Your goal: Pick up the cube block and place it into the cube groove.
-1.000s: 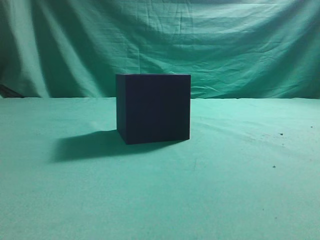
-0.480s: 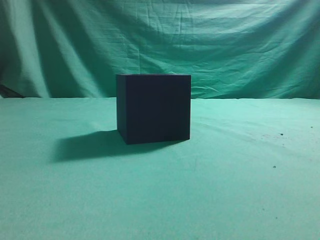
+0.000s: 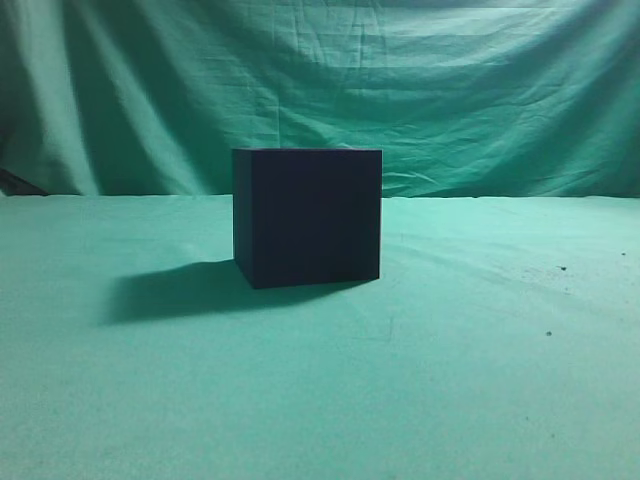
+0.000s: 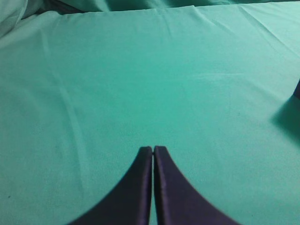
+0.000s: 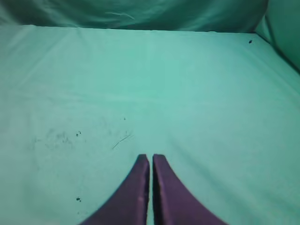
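The large, very dark navy-purple box (image 3: 307, 217) stands upright on the green cloth near the middle of the exterior view. Its top recess cannot be seen from this height. A dark corner of it shows at the right edge of the left wrist view (image 4: 297, 89). The small purple cube block is out of view in every frame. My left gripper (image 4: 153, 149) is shut and empty above bare cloth. My right gripper (image 5: 151, 157) is shut and empty above bare cloth. Neither arm shows in the exterior view.
Green cloth (image 3: 470, 360) covers the table and hangs as a backdrop (image 3: 450, 90). The box casts a shadow (image 3: 170, 290) to its left. Small dark specks (image 5: 77, 134) mark the cloth under the right gripper.
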Robot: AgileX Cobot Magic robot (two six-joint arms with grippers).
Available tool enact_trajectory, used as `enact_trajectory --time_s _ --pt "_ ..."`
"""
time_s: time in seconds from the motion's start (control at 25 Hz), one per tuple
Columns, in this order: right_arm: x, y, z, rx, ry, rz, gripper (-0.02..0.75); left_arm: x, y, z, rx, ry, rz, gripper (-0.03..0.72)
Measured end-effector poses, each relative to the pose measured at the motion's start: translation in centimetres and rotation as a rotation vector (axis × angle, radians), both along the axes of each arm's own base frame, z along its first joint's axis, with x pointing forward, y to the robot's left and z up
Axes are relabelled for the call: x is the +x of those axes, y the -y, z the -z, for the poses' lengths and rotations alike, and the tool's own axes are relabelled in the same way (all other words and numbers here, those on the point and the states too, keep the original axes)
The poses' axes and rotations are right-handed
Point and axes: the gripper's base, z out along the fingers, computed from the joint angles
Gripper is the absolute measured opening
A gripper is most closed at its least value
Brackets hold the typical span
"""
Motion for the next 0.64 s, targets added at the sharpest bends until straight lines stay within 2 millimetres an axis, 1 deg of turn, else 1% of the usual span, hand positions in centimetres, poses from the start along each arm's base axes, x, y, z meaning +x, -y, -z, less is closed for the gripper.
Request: enact_trajectory --time_s 0.64 --pt "-0.04 -0.08 0.12 0.025 -0.015 -0.002 0.0 0.0 0.0 0.0 0.0 0.0 0.0 0.0"
